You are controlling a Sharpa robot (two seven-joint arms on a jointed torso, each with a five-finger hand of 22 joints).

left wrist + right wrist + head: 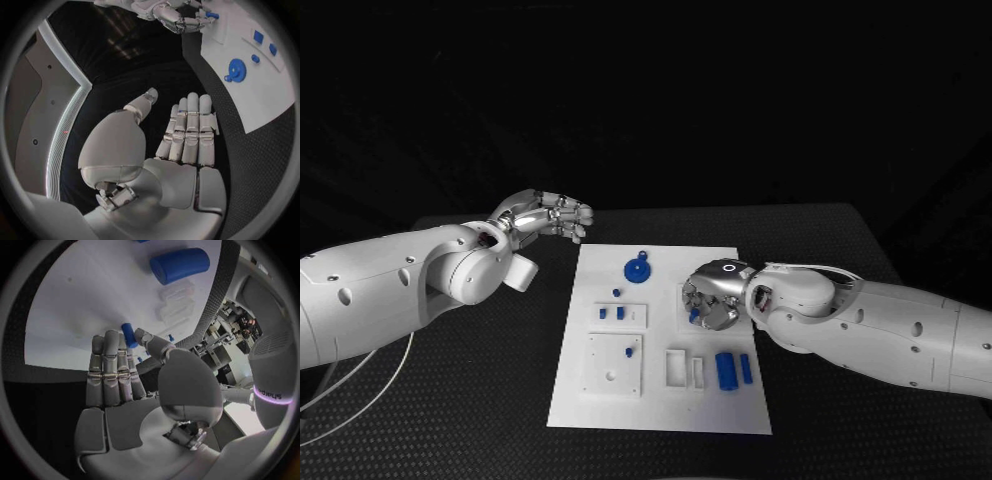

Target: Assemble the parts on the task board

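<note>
Nearest you, at the board's (661,400) near edge, a blue cylinder (726,370) lay flat with a thin blue bar (746,368) just beside it, both close under your right hand (711,295). That hand hovered low over the board's right side, fingers pointing down. In the right wrist view a small blue peg (128,334) sat pinched between its thumb and fingertips (111,342), the other fingers straight and held together; the cylinder (179,265) lay beyond the fingertips.

Your left hand (548,215) hung off the board, just past its far left corner, over black table (488,400). Its fingers were curled loosely, apart from the thumb, with nothing in them; the left wrist view showed them fairly straight, side by side.

Between the two hands, a round blue disc (636,269) with a knob lay on the board's far part. Nearer, left of your right hand, two small blue pegs (612,313) stood in a raised white block (620,315). Below that, a larger white plate (613,365) carried one blue piece (630,352).
</note>
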